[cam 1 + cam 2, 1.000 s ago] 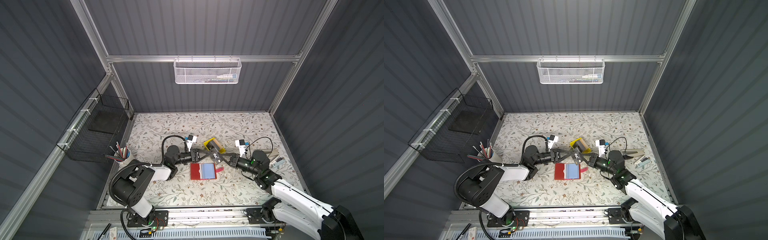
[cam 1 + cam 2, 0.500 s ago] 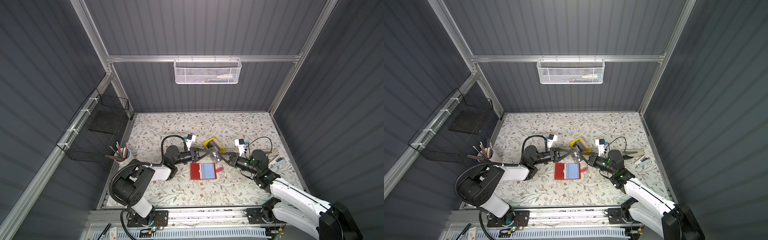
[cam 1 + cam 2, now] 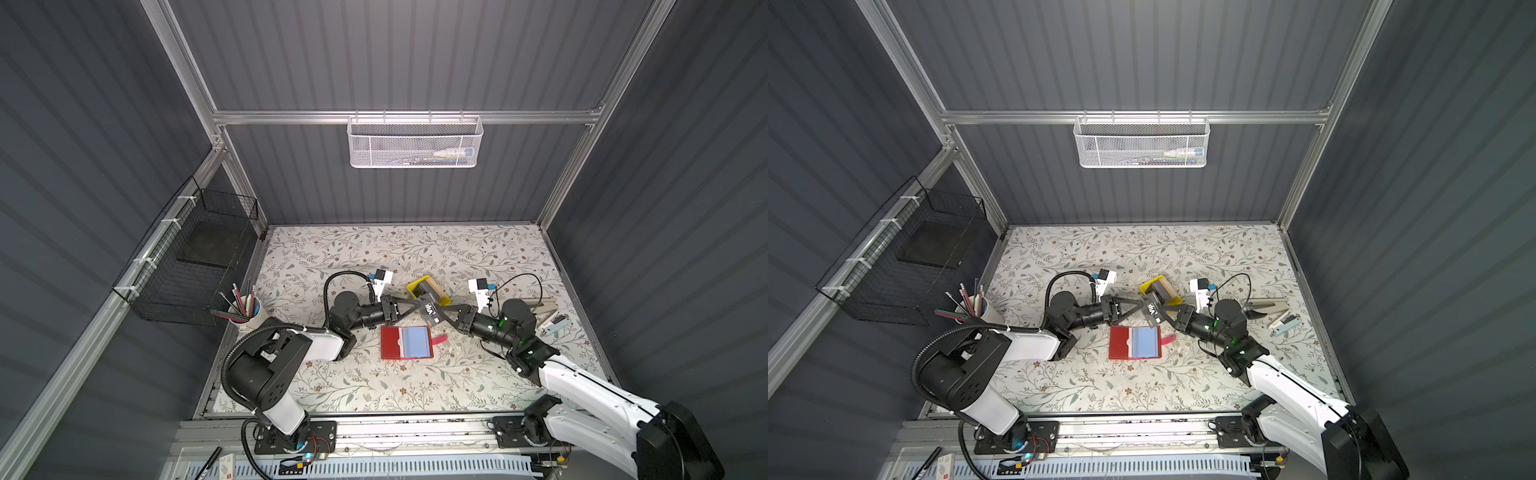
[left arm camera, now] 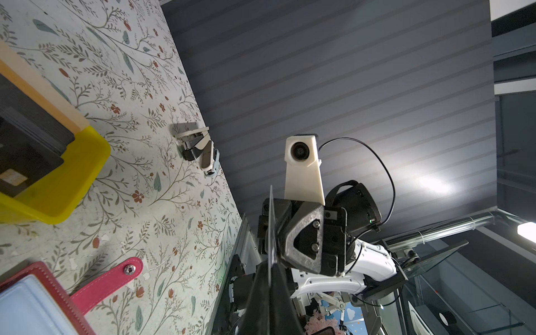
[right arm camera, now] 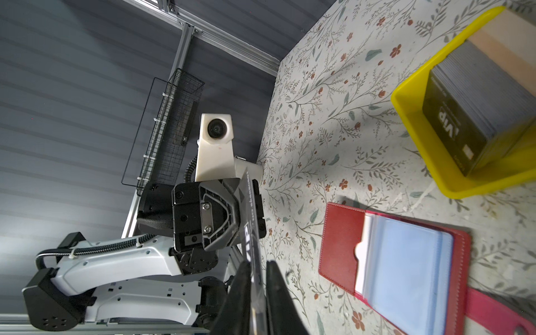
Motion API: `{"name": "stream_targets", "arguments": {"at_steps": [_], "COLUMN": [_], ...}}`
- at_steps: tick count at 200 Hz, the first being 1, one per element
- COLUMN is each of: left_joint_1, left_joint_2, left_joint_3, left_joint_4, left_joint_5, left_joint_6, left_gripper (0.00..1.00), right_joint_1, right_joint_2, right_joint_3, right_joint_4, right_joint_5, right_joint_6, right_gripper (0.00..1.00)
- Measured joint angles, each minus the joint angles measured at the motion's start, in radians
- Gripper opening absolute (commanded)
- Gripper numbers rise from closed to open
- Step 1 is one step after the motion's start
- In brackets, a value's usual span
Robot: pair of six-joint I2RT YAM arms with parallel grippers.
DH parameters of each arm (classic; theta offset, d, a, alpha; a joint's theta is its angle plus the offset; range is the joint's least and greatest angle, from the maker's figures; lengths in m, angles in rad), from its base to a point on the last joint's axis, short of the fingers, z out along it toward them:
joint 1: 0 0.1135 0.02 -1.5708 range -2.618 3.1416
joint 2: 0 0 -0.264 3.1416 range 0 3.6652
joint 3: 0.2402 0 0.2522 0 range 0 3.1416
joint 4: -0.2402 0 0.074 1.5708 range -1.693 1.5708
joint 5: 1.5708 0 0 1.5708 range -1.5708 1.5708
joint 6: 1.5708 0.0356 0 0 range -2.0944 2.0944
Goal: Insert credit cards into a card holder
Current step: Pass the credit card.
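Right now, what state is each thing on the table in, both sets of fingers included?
Card holder: open flat, strap unsnapped.
Vip card: held in the air between both grippers.
Left gripper: fingers shut on the Vip card.
Right gripper: fingers either side of the Vip card; grip unclear.
Yellow tray: holding a stack of cards.

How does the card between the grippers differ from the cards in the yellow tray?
Number: the held card is one; the tray cards are a stack. Place: the held card is lifted in the left gripper; the tray cards sit in the yellow tray. Both are dark with white VIP lettering.
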Motion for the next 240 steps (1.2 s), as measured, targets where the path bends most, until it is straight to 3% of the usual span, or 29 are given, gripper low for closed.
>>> {"name": "stream_targets", "arguments": {"at_steps": [28,64,112,155,187,216,228,240], "left_joint_1": [0.000,0.000,0.000,0.000,0.000,0.000,0.000,0.000], "left_joint_2": [-0.004,0.010,0.022,0.022,0.022,0.021,0.019,0.013], "left_joint_3": [0.005,0.042,0.057,0.057,0.057,0.057,0.057,0.057], "left_joint_4": [-0.037,-0.018,0.005,0.002,0.002,0.000,-0.006,-0.017], "left_joint_5": [0.016,0.081,0.130,0.146,0.150,0.151,0.150,0.143], "left_joint_6": [0.029,0.029,0.022,0.022,0.021,0.022,0.027,0.026], "left_gripper": [0.00,0.00,0.00,0.01,0.02,0.10,0.22,0.27], "right_joint_1": [-0.006,-0.062,-0.122,-0.129,-0.129,-0.129,-0.129,-0.129], "right_joint_2": [-0.009,-0.015,-0.023,0.000,0.008,0.005,0.001,-0.008], "right_joint_3": [0.002,0.026,0.059,0.072,0.076,0.076,0.076,0.074], "right_joint_4": [-0.049,-0.118,-0.175,-0.179,-0.177,-0.179,-0.180,-0.175], "right_joint_5": [-0.013,-0.128,-0.263,-0.325,-0.345,-0.343,-0.337,-0.328], "right_joint_6": [-0.027,-0.070,-0.114,-0.115,-0.116,-0.116,-0.114,-0.107], "right_gripper": [0.30,0.33,0.29,0.26,0.19,0.12,0.10,0.08]}}
